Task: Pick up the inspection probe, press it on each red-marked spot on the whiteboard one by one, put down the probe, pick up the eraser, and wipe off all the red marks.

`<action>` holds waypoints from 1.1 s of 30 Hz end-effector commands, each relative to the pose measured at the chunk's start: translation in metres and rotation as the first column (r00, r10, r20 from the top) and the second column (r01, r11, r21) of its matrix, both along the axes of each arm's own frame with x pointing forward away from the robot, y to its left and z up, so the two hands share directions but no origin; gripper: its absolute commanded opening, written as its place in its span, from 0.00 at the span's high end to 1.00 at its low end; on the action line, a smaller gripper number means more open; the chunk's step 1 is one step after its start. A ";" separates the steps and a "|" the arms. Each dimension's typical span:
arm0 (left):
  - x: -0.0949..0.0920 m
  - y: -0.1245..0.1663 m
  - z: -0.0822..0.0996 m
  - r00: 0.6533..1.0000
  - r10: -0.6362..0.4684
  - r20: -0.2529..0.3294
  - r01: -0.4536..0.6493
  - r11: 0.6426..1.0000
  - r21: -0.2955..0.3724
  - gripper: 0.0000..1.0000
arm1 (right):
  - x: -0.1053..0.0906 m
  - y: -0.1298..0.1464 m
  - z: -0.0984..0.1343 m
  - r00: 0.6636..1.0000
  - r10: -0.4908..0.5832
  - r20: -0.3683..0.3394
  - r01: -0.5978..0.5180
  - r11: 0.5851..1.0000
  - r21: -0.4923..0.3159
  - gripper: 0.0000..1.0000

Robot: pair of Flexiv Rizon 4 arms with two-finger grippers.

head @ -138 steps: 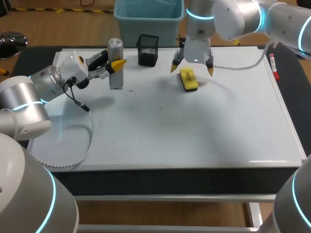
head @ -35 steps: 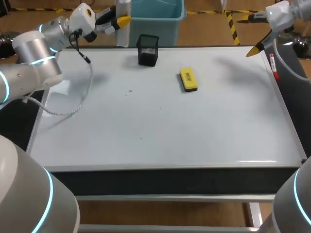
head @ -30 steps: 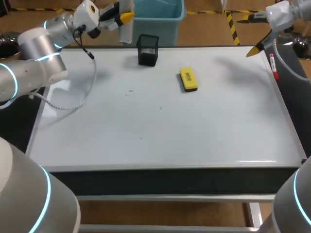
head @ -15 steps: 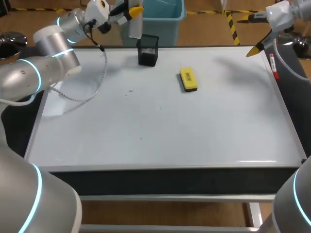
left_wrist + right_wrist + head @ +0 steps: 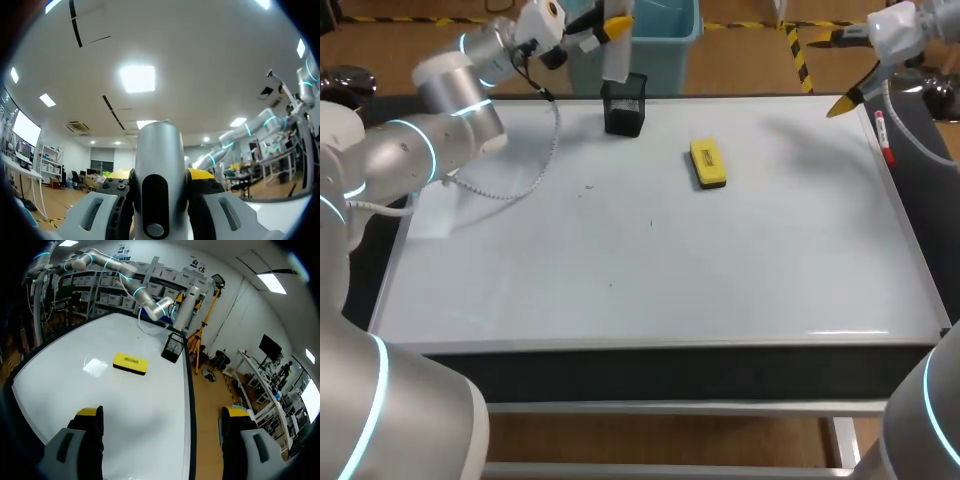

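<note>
Your left tool [image 5: 605, 20] is closed on the inspection probe [image 5: 615, 55], a silver cylinder held upright between its yellow tips. The left wrist view shows both fingers [image 5: 200, 176] pressed against the probe's [image 5: 157, 175] sides. In the head view the probe hangs at about 11 o'clock of the whiteboard [image 5: 650, 260], right over the black mesh pen holder [image 5: 624, 103]. You cannot tell whether its lower end touches the rim. The yellow eraser [image 5: 708, 163] lies flat on the board toward 12 o'clock, near the holder at its 3 o'clock. Your right tool [image 5: 830, 72] is spread wide and holds nothing, raised off the tabletop's 1 o'clock corner. Its wrist view shows the eraser [image 5: 130, 363] and holder [image 5: 173, 347] well ahead of the fingers. A red marker [image 5: 883, 135] lies along the board's 2 o'clock edge.
</note>
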State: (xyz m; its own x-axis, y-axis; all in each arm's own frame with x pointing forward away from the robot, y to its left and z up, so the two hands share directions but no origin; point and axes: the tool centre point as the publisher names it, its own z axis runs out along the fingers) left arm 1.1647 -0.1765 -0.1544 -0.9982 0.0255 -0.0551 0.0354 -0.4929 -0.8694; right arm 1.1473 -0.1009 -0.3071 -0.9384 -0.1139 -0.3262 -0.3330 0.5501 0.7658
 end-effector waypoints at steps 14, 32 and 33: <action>0.021 -0.015 -0.016 0.945 -0.301 0.132 0.299 0.954 0.030 1.00 | 0.000 0.000 0.001 1.000 0.002 -0.001 -0.002 1.000 -0.005 0.00; 0.027 -0.023 -0.035 0.932 -0.343 0.114 0.338 0.939 0.059 1.00 | 0.000 0.000 0.001 1.000 0.002 -0.001 -0.002 1.000 -0.005 0.00; 0.028 -0.024 -0.037 0.931 -0.348 0.112 0.343 0.937 0.061 1.00 | 0.000 0.000 0.001 1.000 0.002 -0.001 -0.002 1.000 -0.005 0.00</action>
